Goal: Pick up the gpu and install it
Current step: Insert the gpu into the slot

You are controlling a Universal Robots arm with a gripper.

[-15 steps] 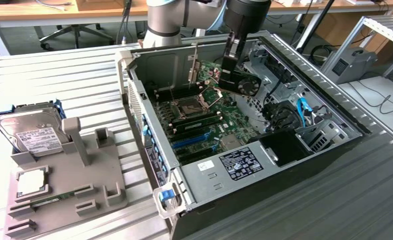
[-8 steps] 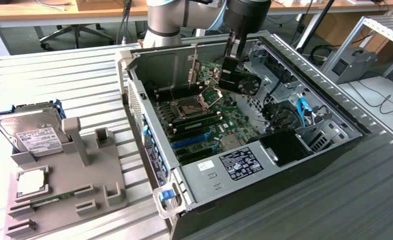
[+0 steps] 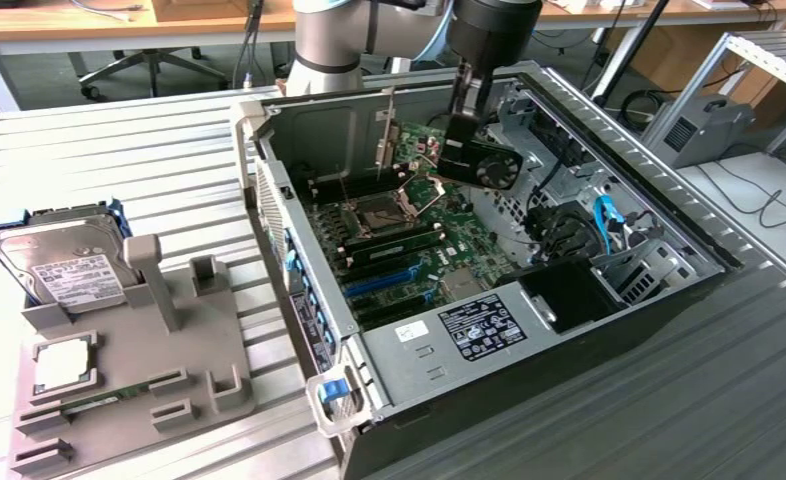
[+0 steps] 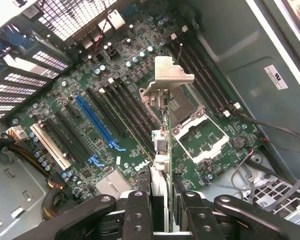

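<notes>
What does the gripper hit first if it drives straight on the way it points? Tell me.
The gripper is shut on the gpu, whose long lower edge leads; it would likely meet the motherboard first, beside the CPU socket. Depth is unclear, so the exact spot is uncertain.

This is looking like a robotics lab: an open computer case (image 3: 316, 135) is lying on a slatted metal worktop (image 3: 126, 150), with wooden desks (image 3: 86, 22), an office chair (image 3: 153, 65) and loose cables (image 3: 780, 205) sitting behind.

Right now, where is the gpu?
In the wrist view, the gpu is gripped edge-on by the gripper, held over the motherboard inside the open computer case, beside the CPU socket.
</notes>
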